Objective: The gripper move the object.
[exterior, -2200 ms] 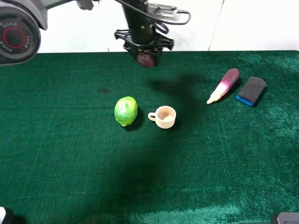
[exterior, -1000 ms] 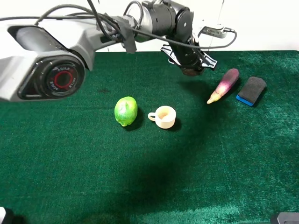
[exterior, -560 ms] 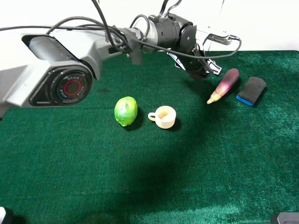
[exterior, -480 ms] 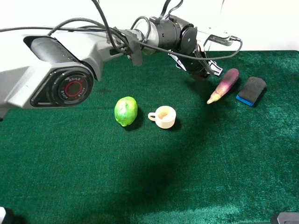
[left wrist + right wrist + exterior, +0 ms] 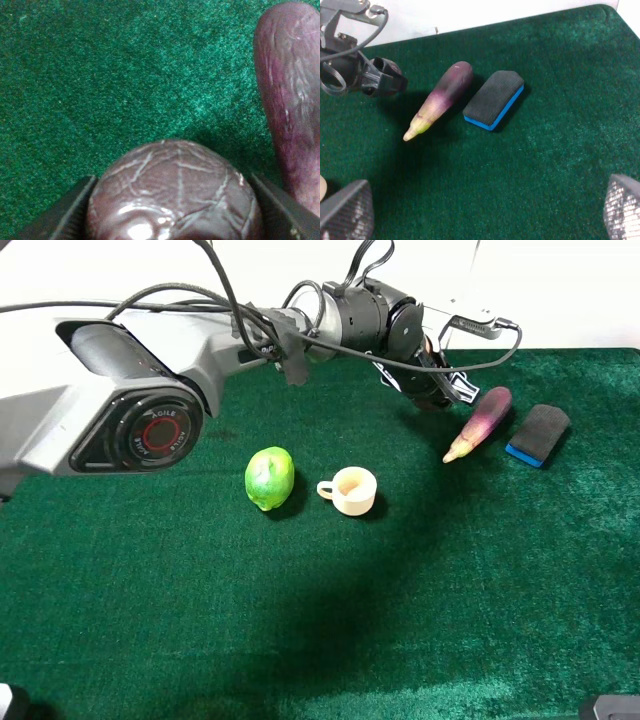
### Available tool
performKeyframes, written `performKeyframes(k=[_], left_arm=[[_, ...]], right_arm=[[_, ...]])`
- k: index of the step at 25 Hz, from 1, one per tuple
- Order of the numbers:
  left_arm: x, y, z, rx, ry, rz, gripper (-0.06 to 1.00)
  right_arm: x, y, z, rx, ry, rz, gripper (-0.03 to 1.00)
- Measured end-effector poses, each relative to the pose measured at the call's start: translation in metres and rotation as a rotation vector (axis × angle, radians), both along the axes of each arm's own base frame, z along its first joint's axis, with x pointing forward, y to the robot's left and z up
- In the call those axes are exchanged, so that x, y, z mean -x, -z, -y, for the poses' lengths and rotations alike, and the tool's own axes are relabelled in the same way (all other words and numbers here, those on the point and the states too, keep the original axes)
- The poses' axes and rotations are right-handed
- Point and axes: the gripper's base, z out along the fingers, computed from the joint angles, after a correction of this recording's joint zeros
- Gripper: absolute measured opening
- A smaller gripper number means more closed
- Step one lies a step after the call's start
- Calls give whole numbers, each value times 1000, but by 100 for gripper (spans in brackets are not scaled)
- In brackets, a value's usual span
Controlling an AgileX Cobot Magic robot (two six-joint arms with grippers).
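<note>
Green felt counter is being viewed from above. Grey left arm is being stretched toward the far edge, right of middle. Eggplant is being left lying near the far right corner, with a blue-backed eraser just beside it. Green fruit and cup are being left near the counter's middle, close but apart. Right gripper: fingers are being kept wide apart, empty. Left gripper: fingers are being pressed against both sides of the maroon fruit, which is being held just beside the eggplant's purple end; contact with the felt cannot be told.
</note>
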Motion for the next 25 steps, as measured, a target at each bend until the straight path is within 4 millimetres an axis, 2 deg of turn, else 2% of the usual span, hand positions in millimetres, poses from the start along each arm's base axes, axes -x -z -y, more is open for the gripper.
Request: performKeyframes(k=[18, 21, 25], left_arm=[[0, 0, 0, 5, -1, 4, 62], [0, 0, 0, 6, -2, 3, 69], [0, 0, 0, 12, -12, -3, 86]], right_arm=[[0, 0, 0, 0, 0, 0, 69], [0, 0, 0, 0, 0, 0, 69], [0, 0, 0, 0, 0, 0, 69]])
